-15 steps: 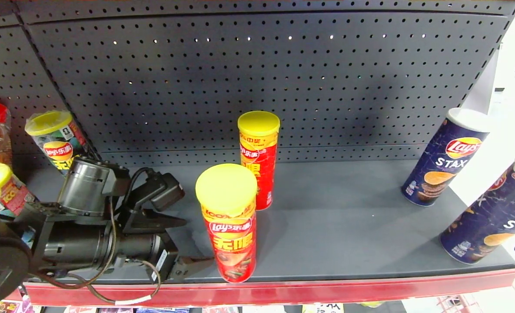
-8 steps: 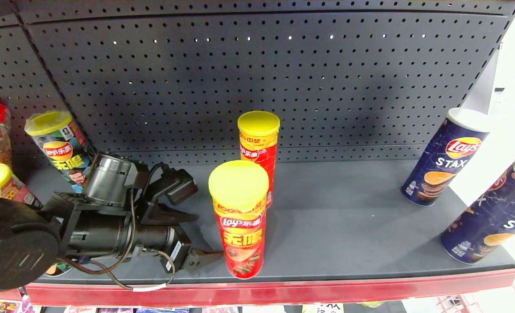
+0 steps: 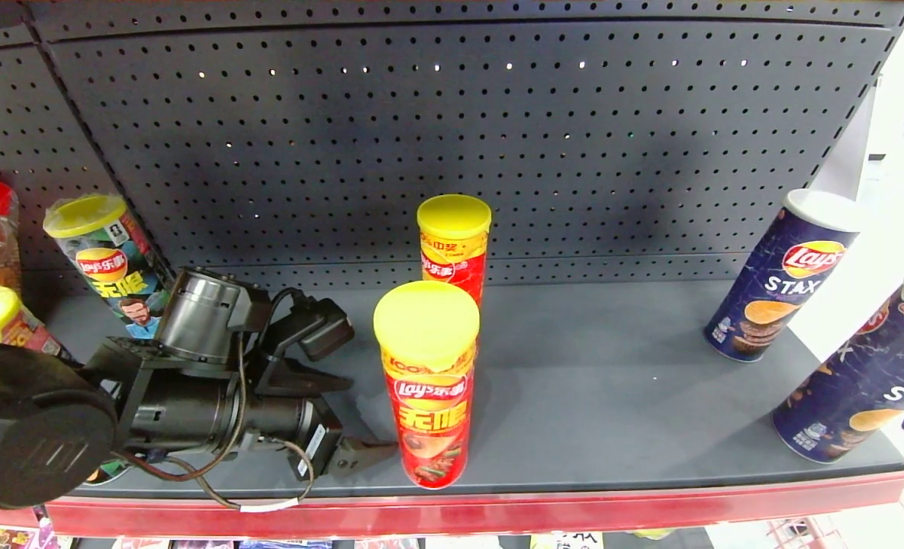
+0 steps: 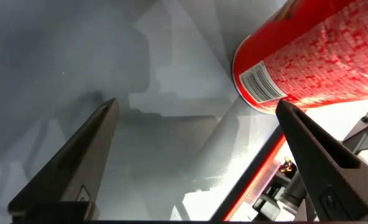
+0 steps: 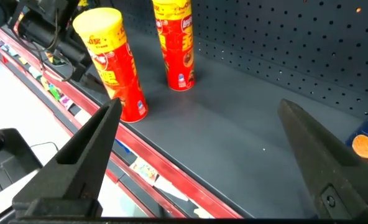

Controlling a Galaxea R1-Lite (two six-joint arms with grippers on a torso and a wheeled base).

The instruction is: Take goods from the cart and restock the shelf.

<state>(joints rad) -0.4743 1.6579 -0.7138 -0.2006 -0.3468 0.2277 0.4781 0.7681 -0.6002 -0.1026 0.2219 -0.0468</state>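
can point(image 3: 429, 412) of chips stands up tall on the shelf point(image 3: 612, 404), just ahead of our left gripper point(image 3: 366, 415), whose fingers point(image 3: 307, 379) are wide apart. one finger tip sits right by its side, so we think we must pull straight back, not sideways.

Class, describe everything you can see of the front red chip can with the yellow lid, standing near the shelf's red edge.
The front can is a tall cylinder in a glossy red printed wrap with yellow lettering, a barcode near its base and a flat yellow lid, plastic-looking and shut. It stands upright on the grey shelf near the red front edge, before a second red can. The open left gripper sits beside it, one fingertip seemingly at its lower side.
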